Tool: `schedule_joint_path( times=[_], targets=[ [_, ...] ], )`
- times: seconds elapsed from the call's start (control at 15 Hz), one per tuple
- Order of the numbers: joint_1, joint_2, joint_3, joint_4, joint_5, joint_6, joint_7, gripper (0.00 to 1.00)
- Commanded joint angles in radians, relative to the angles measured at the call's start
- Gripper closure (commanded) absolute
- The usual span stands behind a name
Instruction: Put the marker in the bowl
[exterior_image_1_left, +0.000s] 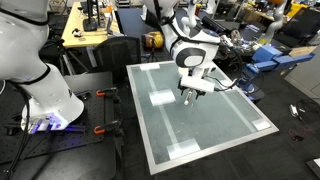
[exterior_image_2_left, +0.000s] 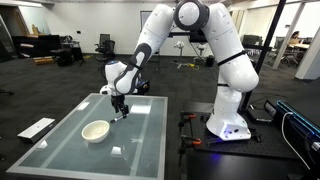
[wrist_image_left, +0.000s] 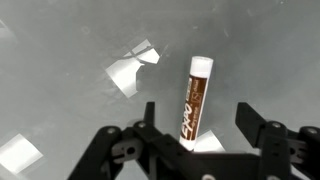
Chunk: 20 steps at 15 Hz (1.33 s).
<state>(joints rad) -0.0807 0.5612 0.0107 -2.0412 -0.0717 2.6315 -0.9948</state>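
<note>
In the wrist view the marker (wrist_image_left: 195, 100), a dark brown pen with a white cap, lies on the glass table between my jaws. My gripper (wrist_image_left: 197, 112) is open, with a finger on each side of the marker and gaps to both. In both exterior views the gripper (exterior_image_1_left: 190, 94) (exterior_image_2_left: 120, 108) hangs low over the table. The small cream bowl (exterior_image_2_left: 96, 131) sits on the table a short way from the gripper, nearer that camera. The bowl does not show in the wrist view. The marker shows small below the gripper in both exterior views.
Pale square tape patches (wrist_image_left: 130, 70) (exterior_image_1_left: 160, 98) lie on the glass table (exterior_image_1_left: 215, 135). The robot base (exterior_image_2_left: 228, 125) stands beside the table (exterior_image_2_left: 140, 140). Office chairs and desks (exterior_image_1_left: 265, 55) stand beyond it.
</note>
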Motion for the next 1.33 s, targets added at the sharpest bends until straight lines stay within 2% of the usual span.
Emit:
schedule_joint_path(
  times=[0.0, 0.07, 0.13, 0.47, 0.6, 0.87, 1.27],
  targets=[
    [-0.013, 0.022, 0.018, 0.039, -0.031, -0.028, 0.034, 0.45],
    [-0.013, 0.025, 0.018, 0.042, -0.031, -0.029, 0.034, 0.52],
    [-0.013, 0.027, 0.018, 0.043, -0.032, -0.028, 0.035, 0.63],
    [-0.015, 0.029, 0.017, 0.042, -0.031, -0.025, 0.038, 0.99],
    [-0.014, 0.025, 0.015, 0.038, -0.031, -0.021, 0.044, 0.95],
    [-0.01, -0.018, 0.001, 0.004, -0.026, -0.007, 0.107, 0.95],
    [-0.029, -0.162, 0.018, -0.077, -0.006, 0.02, 0.201, 0.95]
  ],
)
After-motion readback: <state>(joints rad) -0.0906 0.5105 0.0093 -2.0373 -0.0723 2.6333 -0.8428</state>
